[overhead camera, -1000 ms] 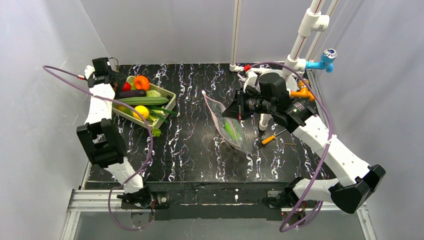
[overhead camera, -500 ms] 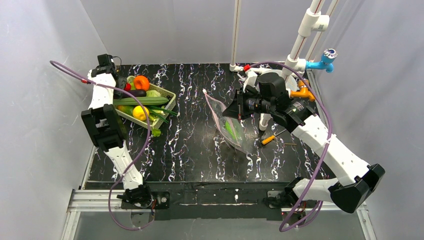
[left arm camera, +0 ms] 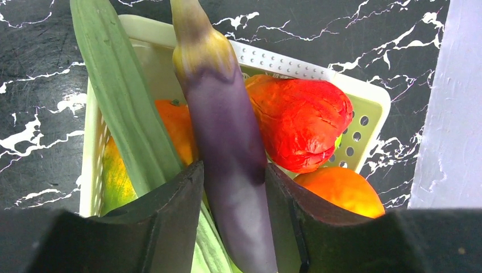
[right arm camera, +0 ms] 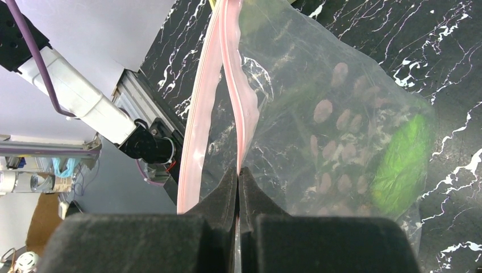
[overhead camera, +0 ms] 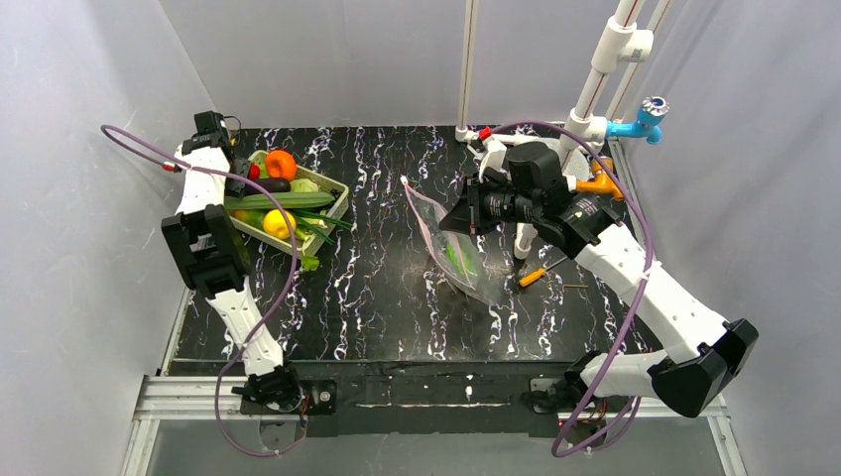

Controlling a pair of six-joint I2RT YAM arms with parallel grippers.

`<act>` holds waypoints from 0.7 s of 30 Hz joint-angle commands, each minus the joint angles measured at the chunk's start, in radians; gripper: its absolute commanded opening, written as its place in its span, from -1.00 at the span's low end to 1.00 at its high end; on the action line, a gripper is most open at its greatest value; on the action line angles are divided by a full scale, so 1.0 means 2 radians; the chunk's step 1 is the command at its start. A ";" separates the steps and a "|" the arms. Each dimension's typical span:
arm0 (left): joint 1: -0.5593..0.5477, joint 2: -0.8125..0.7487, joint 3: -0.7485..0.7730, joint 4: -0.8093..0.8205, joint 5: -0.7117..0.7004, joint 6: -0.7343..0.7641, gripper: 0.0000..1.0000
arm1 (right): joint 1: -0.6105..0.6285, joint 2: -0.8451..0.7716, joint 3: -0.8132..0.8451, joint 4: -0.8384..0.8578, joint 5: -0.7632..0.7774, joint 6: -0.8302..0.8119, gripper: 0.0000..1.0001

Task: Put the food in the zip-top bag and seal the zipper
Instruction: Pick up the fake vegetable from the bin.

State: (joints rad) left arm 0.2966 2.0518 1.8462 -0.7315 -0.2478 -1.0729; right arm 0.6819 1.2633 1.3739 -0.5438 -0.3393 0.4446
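Observation:
The pale green basket [overhead camera: 339, 201] at the far left holds the food: a purple eggplant [overhead camera: 270, 184], a green cucumber [overhead camera: 288, 199], orange [overhead camera: 281, 164] and yellow [overhead camera: 279, 223] pieces. My left gripper [overhead camera: 243, 178] reaches into its far left end. In the left wrist view the gripper [left arm camera: 233, 170] is part open astride the eggplant [left arm camera: 227, 125], beside the cucumber [left arm camera: 122, 96], a red fruit [left arm camera: 301, 119] and an orange one [left arm camera: 341, 190]. My right gripper [right arm camera: 239, 173] is shut on one pinkish zipper [right arm camera: 202, 114] lip, holding the clear bag [right arm camera: 341, 125] [overhead camera: 451, 248] open. A green piece [right arm camera: 406, 162] lies inside.
An orange-handled screwdriver [overhead camera: 533, 277] lies right of the bag. White pipes [overhead camera: 466, 69], a blue tap [overhead camera: 640, 121] and an orange fitting [overhead camera: 602, 184] stand at the back right. A green leaf [overhead camera: 309, 262] lies beside the basket's near corner.
My left arm swung in and its gripper moved down onto the eggplant at the basket's far left end. The right arm shifted slightly, still holding the bag.

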 commanded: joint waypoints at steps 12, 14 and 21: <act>0.007 0.022 -0.007 -0.013 0.016 -0.013 -0.07 | 0.001 0.005 0.028 0.006 -0.001 0.000 -0.97; 0.007 0.016 -0.010 -0.012 0.016 -0.016 -0.11 | 0.001 0.004 0.029 0.005 -0.001 0.001 -0.97; 0.007 -0.012 -0.017 -0.018 0.001 -0.019 -0.33 | 0.001 0.002 0.029 0.008 -0.004 0.004 -0.97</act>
State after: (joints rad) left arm 0.3050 2.0792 1.8420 -0.7002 -0.2138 -1.1065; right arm 0.6819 1.2697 1.3808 -0.5499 -0.3397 0.4480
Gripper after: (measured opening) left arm 0.451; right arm 0.029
